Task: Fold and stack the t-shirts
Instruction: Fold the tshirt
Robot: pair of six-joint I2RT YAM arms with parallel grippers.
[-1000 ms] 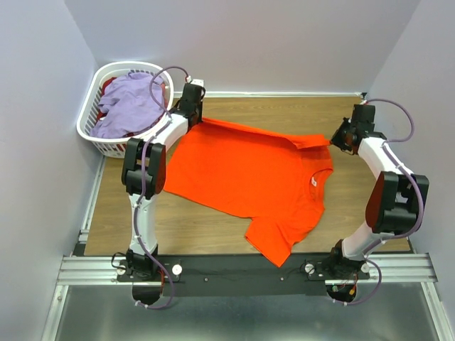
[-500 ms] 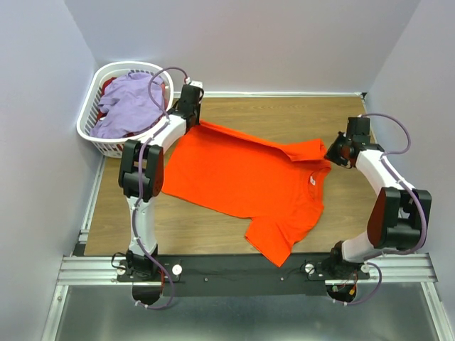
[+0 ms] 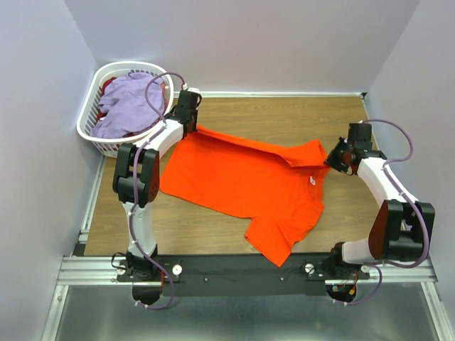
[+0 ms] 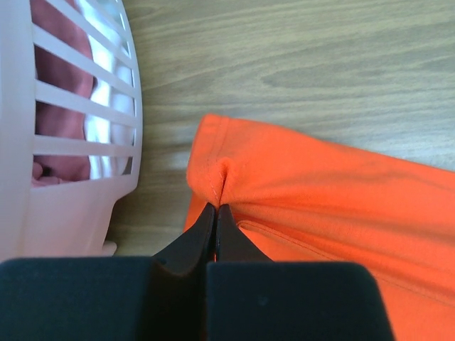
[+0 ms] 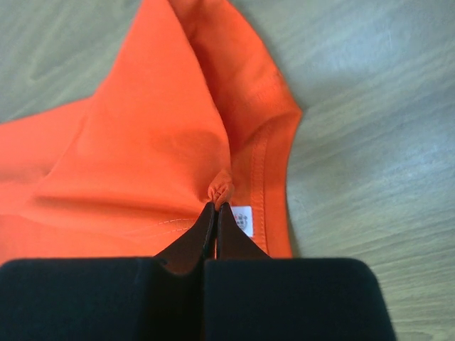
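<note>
Both grippers have drawn the far side edge of the orange t-shirt [image 3: 242, 181] nearer the arm bases, starting a lengthwise fold.

Top view: the left gripper [image 3: 190, 122] and right gripper [image 3: 333, 158] pinch opposite ends of that edge, probably to keep it taut. The shirt lies mid-bench, and a lavender t-shirt [image 3: 128, 103] waits in the basket [image 3: 91, 133].

Left wrist view: the jaws are clamped on the hem corner, near the basket wall, so there is little room leftward.

Right wrist view: the jaws are clamped on cloth beside the neck label [image 5: 242, 219]. Bare bench [image 5: 370, 177] lies open alongside.
</note>
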